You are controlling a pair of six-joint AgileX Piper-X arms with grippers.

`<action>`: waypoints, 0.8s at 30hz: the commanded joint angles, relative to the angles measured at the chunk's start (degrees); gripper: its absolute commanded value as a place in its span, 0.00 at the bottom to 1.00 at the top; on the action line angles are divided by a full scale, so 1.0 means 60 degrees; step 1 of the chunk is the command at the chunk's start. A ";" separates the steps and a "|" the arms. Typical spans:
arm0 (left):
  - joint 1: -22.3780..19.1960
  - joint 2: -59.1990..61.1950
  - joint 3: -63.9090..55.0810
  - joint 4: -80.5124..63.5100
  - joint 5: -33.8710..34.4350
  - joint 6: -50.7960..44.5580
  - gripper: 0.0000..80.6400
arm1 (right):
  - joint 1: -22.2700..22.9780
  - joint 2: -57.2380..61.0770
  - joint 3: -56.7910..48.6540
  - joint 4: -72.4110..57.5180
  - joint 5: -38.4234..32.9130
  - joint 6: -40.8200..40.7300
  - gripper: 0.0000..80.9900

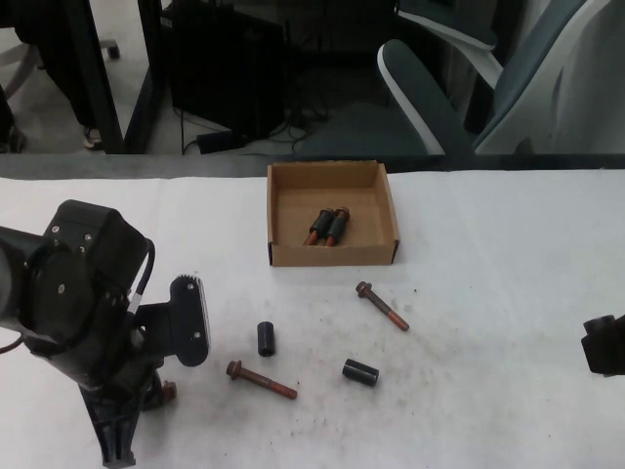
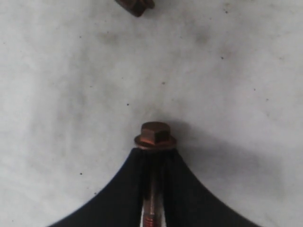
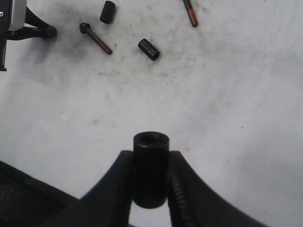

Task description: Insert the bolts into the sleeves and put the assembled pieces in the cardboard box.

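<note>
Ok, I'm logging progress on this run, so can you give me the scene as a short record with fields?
left gripper: shut on held bolt
right gripper: shut on held sleeve
cardboard box: two assembled pieces inside
loose bolts: two, lying on the bench
loose sleeves: two, on the bench, apart from the bolts
</note>
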 commanded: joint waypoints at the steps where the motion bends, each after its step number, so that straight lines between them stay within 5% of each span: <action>1: 0.0072 0.0344 0.0110 0.0138 -0.0404 -0.0139 0.01 | -0.0029 -0.0072 -0.0008 0.0032 -0.0090 -0.0078 0.00; 10: -0.0828 -0.0427 -0.0536 0.0369 0.0993 -0.3319 0.01 | -0.0029 -0.0072 -0.0008 0.0032 -0.0090 -0.0078 0.00; 16: -0.1208 -0.2115 -0.0863 -0.0973 0.3269 -0.7777 0.01 | -0.0029 -0.0072 -0.0008 -0.0146 -0.0090 -0.0881 0.00; 24: -0.1199 -0.4016 -0.0705 -0.4360 0.4257 -1.2416 0.01 | -0.0029 -0.0050 0.0816 -0.3290 -0.1428 -0.1292 0.00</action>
